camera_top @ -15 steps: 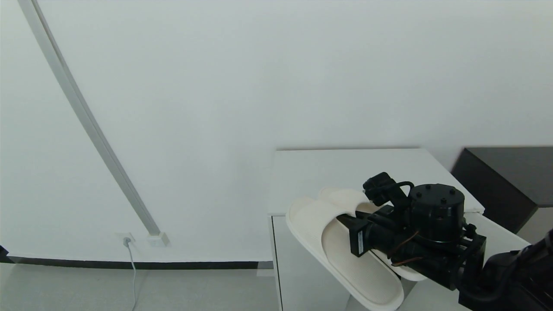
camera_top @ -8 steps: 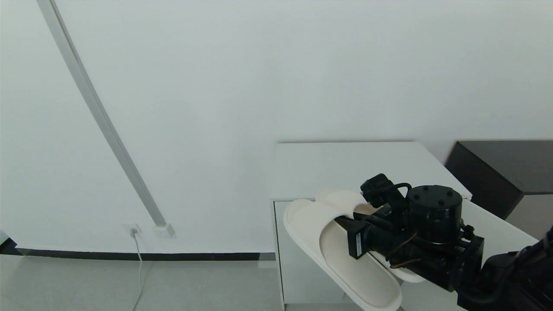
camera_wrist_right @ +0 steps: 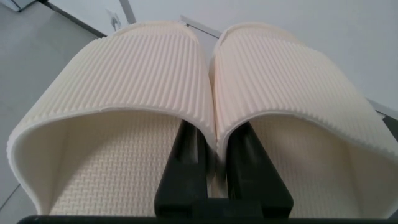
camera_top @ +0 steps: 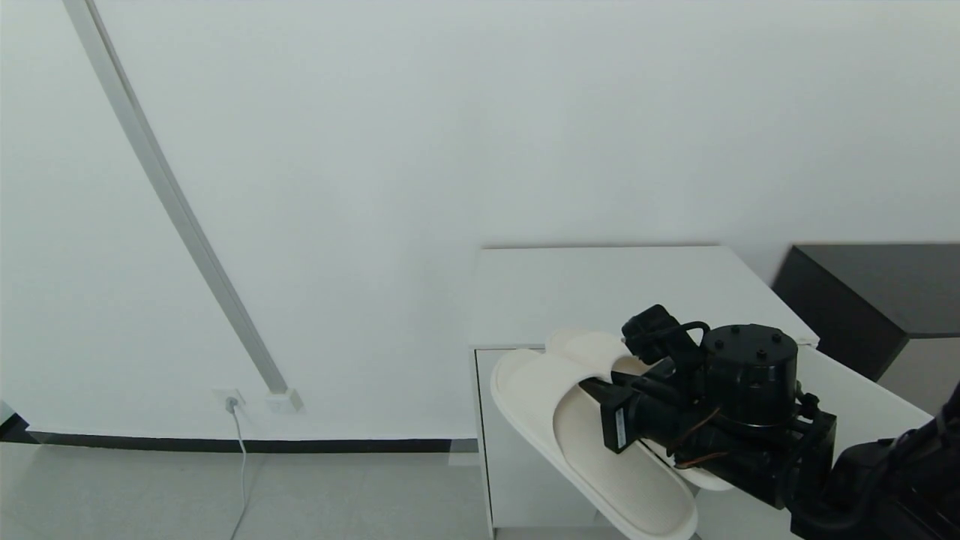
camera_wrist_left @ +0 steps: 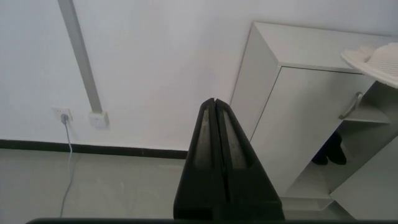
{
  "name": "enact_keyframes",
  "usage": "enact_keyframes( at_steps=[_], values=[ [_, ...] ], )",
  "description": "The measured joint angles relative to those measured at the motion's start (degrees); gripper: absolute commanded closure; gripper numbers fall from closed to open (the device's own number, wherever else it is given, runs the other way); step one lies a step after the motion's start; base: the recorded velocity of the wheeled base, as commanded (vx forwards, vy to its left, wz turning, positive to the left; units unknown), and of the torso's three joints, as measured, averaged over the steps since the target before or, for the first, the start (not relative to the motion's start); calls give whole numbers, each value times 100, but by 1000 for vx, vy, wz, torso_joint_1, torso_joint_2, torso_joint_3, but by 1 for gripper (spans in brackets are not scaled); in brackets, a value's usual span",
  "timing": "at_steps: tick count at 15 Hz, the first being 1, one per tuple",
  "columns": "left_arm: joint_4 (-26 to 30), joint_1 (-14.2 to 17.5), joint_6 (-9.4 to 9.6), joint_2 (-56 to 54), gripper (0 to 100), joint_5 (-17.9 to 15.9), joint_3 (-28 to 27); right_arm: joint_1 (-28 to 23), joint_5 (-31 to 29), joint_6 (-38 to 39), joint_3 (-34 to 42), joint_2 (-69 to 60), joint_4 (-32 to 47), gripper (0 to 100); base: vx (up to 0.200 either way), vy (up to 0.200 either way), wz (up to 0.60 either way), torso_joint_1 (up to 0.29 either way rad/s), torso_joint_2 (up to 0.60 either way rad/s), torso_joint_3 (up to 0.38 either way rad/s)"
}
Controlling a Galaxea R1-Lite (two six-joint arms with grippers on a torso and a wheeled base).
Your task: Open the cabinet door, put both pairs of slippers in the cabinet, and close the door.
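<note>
A pair of cream slippers (camera_top: 540, 382) hangs in the air in front of the white cabinet (camera_top: 600, 292), just below its top edge. My right gripper (camera_top: 592, 386) is shut on them: its fingers (camera_wrist_right: 186, 155) reach under the ribbed straps and pinch the inner sides of both slippers (camera_wrist_right: 143, 68) together. The cabinet (camera_wrist_left: 298, 118) has its left door closed, with a handle (camera_wrist_left: 351, 106). Its right half stands open, showing shelves and dark shoes (camera_wrist_left: 333, 151) inside. My left gripper (camera_wrist_left: 214, 124) is shut on nothing, low and to the left of the cabinet.
The open cabinet door (camera_top: 862, 397) juts toward me on the right. Dark furniture (camera_top: 870, 300) stands beyond it. A metal conduit (camera_top: 172, 202) runs down the wall to a socket with a cable (camera_top: 232, 405). Bare floor lies left of the cabinet.
The head view shifted slightly. My right gripper with the slippers has moved a little against the cabinet front.
</note>
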Motion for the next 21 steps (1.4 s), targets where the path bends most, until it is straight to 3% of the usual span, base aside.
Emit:
enact_keyframes(
  at_steps=[19, 21],
  values=[
    [0, 0, -6, 0, 100, 0, 0, 85, -313, 9, 17, -2, -55, 100, 0, -200, 0, 3, 3, 3],
    [0, 2, -11, 0, 100, 0, 0, 88, -316, 9, 26, -2, -52, 100, 0, 0, 0, 0, 0, 0]
  ],
)
